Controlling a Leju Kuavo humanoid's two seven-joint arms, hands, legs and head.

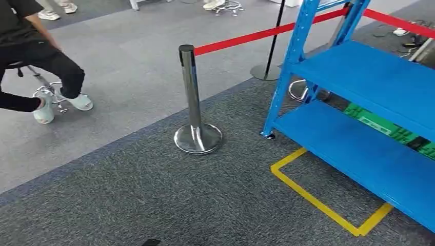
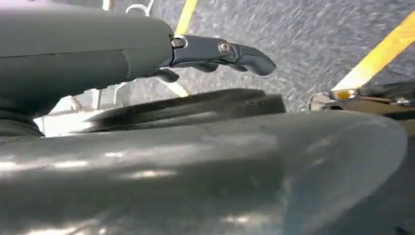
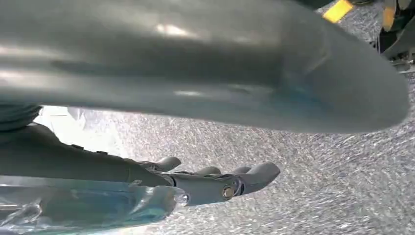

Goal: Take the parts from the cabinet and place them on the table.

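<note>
Here, at the left hand point(image 2: 215, 54), a dark flat part point(image 2: 186, 105) wedged between the thick grey thumb point(image 2: 195, 171) and the darker fingers point(image 2: 244, 56). Fingers stretched nearly straight and side by side, with a strip of floor showing between them and the part; impossible to tell whether gripped or just resting on the thumb. At the right hand point(image 3: 215, 183), fingers likewise stretched out together, well apart from the thumb point(image 3: 205, 63), carpet visible in the gap. Against the far side of those fingers from the thumb, something clear and bluish point(image 3: 83, 205), perhaps a wrapped part; too blurred to say whether held.

Ahead and to the right, a blue cabinet point(image 1: 369, 77) of open shelves, its two visible shelves bare. Behind the lower shelf, a green crate point(image 1: 379, 125). On the grey carpet point(image 1: 128, 189) under the cabinet's near corner, a yellow tape outline point(image 1: 318, 200). Just left of the cabinet, a shiny metal post point(image 1: 192, 97) on a round base, with a red belt point(image 1: 246, 38) running from its top towards the back. Far left, a person point(image 1: 31, 56) in dark clothes seated on a stool point(image 1: 48, 92).
</note>
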